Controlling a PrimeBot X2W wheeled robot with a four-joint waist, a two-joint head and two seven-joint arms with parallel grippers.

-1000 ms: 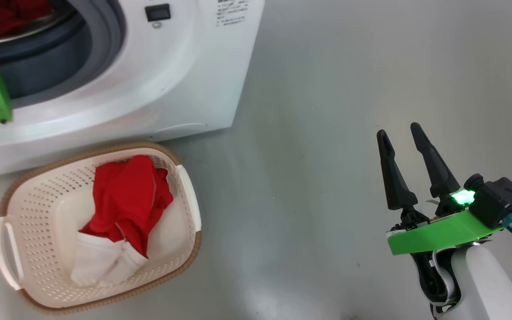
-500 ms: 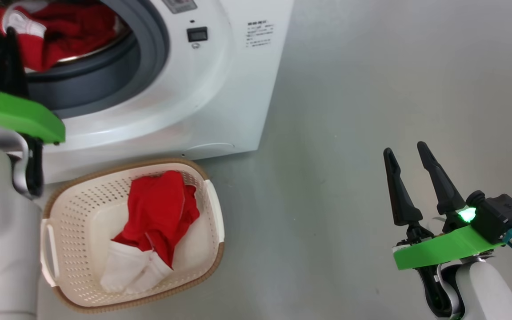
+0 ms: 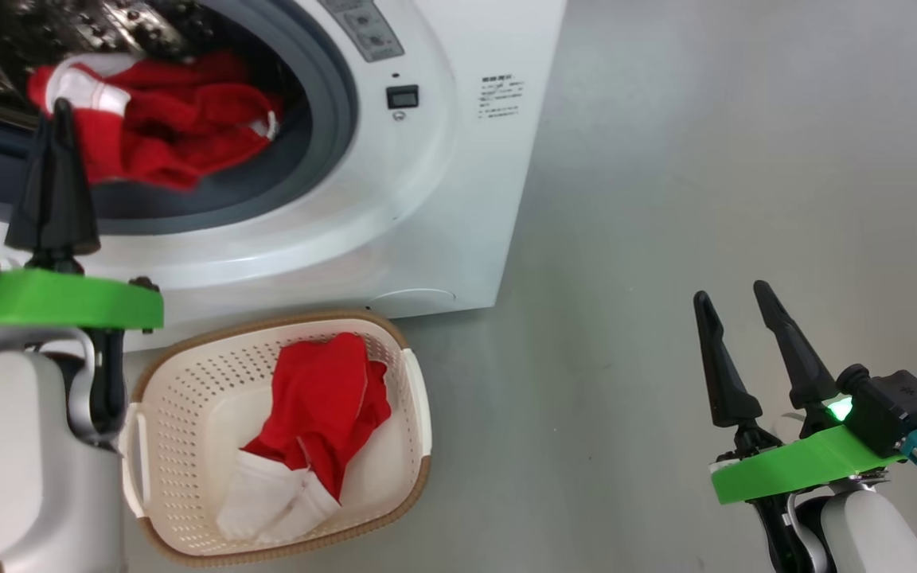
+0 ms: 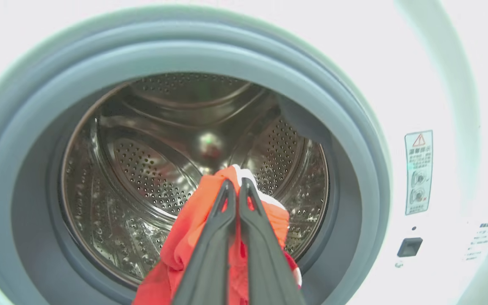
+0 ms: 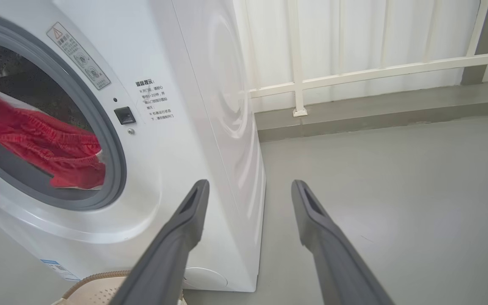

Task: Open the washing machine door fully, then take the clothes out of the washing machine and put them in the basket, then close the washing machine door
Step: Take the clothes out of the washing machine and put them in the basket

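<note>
The washing machine (image 3: 442, 199) stands with its drum mouth open; its door is out of view. My left gripper (image 3: 60, 107) is shut on a red garment with a white part (image 3: 172, 135) at the grey gasket. In the left wrist view the shut gripper (image 4: 235, 183) pinches the red cloth (image 4: 184, 241), which hangs before the steel drum (image 4: 142, 169). Another red and white garment (image 3: 323, 398) lies in the cream basket (image 3: 420, 414) on the floor in front of the machine. My right gripper (image 3: 733, 294) is open and holds nothing, well right of the basket.
Bare grey floor (image 3: 705, 159) stretches to the right of the machine. In the right wrist view the open gripper (image 5: 249, 186) points at the machine's side (image 5: 227, 106), with a white railing and a low ledge (image 5: 354, 76) behind.
The head camera has shifted, bringing more of the drum mouth and my left arm into view. The left gripper stays shut on the red garment, which sits higher at the mouth. The right gripper stays open.
</note>
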